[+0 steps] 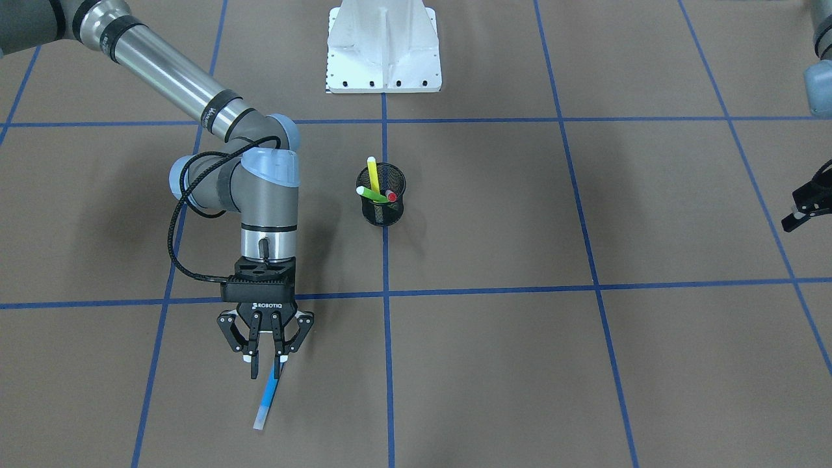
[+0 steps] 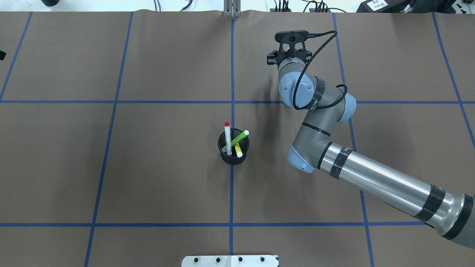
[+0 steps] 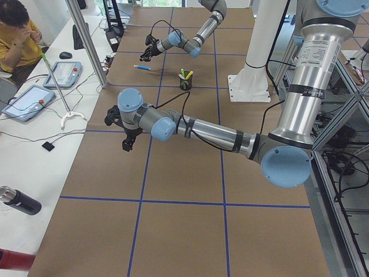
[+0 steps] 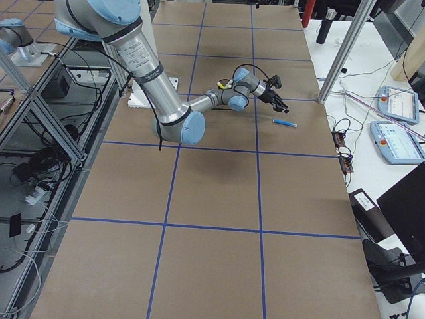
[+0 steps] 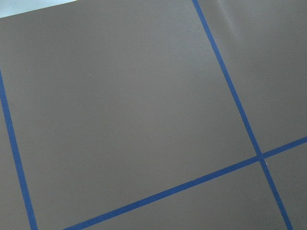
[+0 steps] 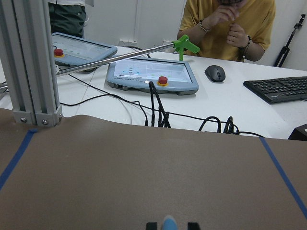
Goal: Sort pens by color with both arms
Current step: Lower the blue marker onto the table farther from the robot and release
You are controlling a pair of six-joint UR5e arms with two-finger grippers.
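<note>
The blue pen (image 1: 267, 398) lies flat on the brown table; it also shows in the exterior right view (image 4: 284, 123). My right gripper (image 1: 266, 372) points down over the pen, its fingers open on either side and not clamping it. In the right wrist view the pen's tip (image 6: 169, 223) sits between the fingertips with gaps on both sides. The yellow pen (image 1: 374, 175), light green pen (image 1: 372, 194) and white pen with the red cap (image 2: 227, 139) stand in the black mesh cup (image 2: 233, 158) at the table's middle. My left gripper (image 1: 805, 207) hangs open and empty at the front view's right edge.
The white pedestal base (image 1: 383, 49) stands behind the cup. Blue tape lines (image 5: 230, 91) divide the brown table into squares. An operator (image 3: 17, 34) and teach pendants (image 3: 63, 72) are beyond the table's edge.
</note>
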